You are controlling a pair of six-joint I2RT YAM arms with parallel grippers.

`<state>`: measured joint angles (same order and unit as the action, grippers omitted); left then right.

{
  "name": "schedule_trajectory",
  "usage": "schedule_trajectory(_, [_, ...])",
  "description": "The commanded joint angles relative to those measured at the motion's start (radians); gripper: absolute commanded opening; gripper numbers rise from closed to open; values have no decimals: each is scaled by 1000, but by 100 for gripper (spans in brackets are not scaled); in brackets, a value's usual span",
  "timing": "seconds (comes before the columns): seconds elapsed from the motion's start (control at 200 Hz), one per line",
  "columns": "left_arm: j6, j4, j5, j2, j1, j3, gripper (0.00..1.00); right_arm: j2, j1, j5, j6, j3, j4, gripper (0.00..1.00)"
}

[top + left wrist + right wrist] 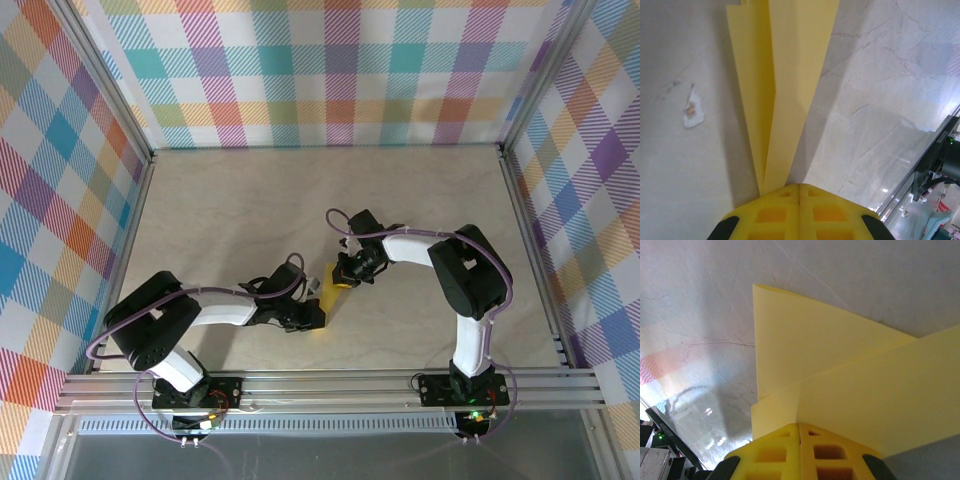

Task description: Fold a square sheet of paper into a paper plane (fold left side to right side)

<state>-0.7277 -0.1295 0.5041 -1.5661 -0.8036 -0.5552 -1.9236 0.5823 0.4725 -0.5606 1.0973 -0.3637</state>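
I'm seeing the paper plane (pixel 335 284) lying just below the centre of the top view, a narrow yellow strip running from upper right to lower left between the two arms. In the left wrist view it (pixel 785 90) is running from the top edge down to a point at the bottom centre, with a long centre crease and layered wings fanning apart toward the top. In the right wrist view it (pixel 850 385) is filling the centre and right of the frame as two overlapping flat layers.

The left end effector (pixel 318 312) is pressing on the lower tip of the plane; in its own view its yellow pads (pixel 799 189) are pressing together with the paper passing under the shut fingertips. The right end effector (pixel 346 274) is pressing the upper part down on the desk, and its pads (pixel 799 426) are likewise shut, with the paper beneath them.

The pale marbled desk (pixel 250 200) is carrying it all. A small white scrap (pixel 691 111) is lying at the left of the left wrist view, apart from the plane. Plaid walls (pixel 340 70) are enclosing the desk.
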Motion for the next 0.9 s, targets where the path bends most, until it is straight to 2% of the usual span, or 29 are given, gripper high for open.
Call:
schedule_trajectory(0.0, [17,89,-4,13,-12,53,0,-90,-1,-172,18,-32,-114,0])
schedule_trajectory(0.375, [21,112,-11,117,-9,57,1,-94,-4,-133,46,36,-102,0])
schedule_trajectory(0.66, [108,235,-85,264,48,-37,24,-7,-4,-84,56,117,-86,6])
schedule_trajectory(0.8, [132,235,-163,335,70,-36,41,9,-5,-77,63,134,-85,7])
schedule_trajectory(0.895, [132,219,-213,369,88,-34,45,25,-4,-76,59,132,-84,7])
